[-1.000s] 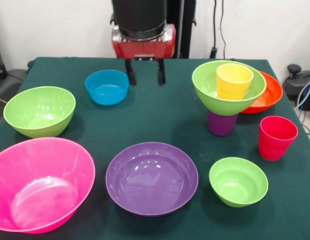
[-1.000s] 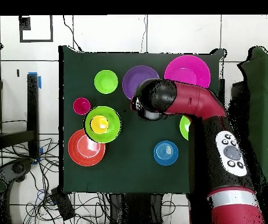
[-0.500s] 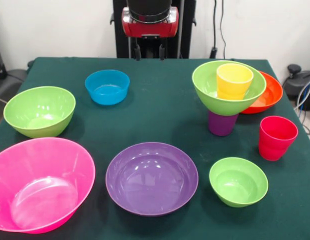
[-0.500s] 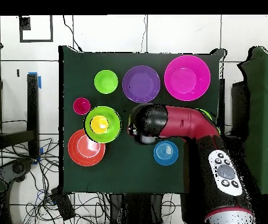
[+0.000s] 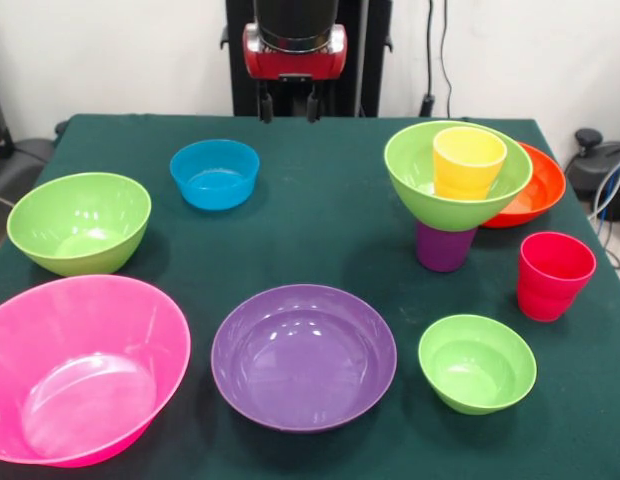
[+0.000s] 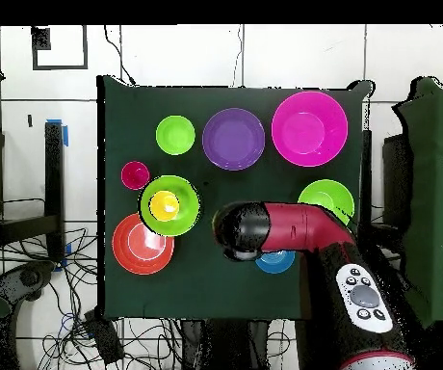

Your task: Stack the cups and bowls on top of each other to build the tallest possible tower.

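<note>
White wall, tiled floor, tangled cables, possibly chairs alongside

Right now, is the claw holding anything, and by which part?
Nothing. The claw hangs open and empty above the middle of the table, clear of every cup and bowl.

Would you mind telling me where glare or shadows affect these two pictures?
Front view: white highlights glint inside the purple bowl and the pink bowl, and soft shadows lie beside each bowl. Overhead view: the arm covers part of the blue bowl; the green cloth looks nearly black.
</note>
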You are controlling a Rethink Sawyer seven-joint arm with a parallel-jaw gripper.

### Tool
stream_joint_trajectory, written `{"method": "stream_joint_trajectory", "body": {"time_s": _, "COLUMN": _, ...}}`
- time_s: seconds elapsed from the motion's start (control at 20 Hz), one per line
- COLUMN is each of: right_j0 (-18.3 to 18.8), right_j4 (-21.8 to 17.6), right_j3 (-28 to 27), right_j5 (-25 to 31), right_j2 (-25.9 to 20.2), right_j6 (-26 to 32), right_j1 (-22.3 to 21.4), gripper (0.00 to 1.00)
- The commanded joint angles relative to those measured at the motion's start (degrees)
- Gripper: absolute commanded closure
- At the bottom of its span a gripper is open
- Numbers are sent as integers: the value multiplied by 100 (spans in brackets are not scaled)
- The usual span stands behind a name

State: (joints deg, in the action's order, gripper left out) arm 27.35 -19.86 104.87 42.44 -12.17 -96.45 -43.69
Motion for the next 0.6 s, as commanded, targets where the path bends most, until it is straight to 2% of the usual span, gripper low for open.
{"method": "stream_joint_trajectory", "body": {"time_s": 0.05, "right_j0": 60, "right_j4": -675, "right_j3": 472, "right_j5": -1020, "right_j2": 3, "right_j6": -134, "right_j1": 350, "gripper": 0}}
{"method": "stream_joint_trajectory", "body": {"time_s": 0.1, "right_j0": 104, "right_j4": -745, "right_j3": 420, "right_j5": -1335, "right_j2": 8, "right_j6": -185, "right_j1": 477, "gripper": 0}}
{"method": "stream_joint_trajectory", "body": {"time_s": 0.3, "right_j0": 19, "right_j4": -1133, "right_j3": 168, "right_j5": -1513, "right_j2": 293, "right_j6": -243, "right_j1": 798, "gripper": 0}}
{"method": "stream_joint_trajectory", "body": {"time_s": 0.6, "right_j0": 20, "right_j4": -1367, "right_j3": 36, "right_j5": -2017, "right_j2": 411, "right_j6": -330, "right_j1": 1177, "gripper": 0}}
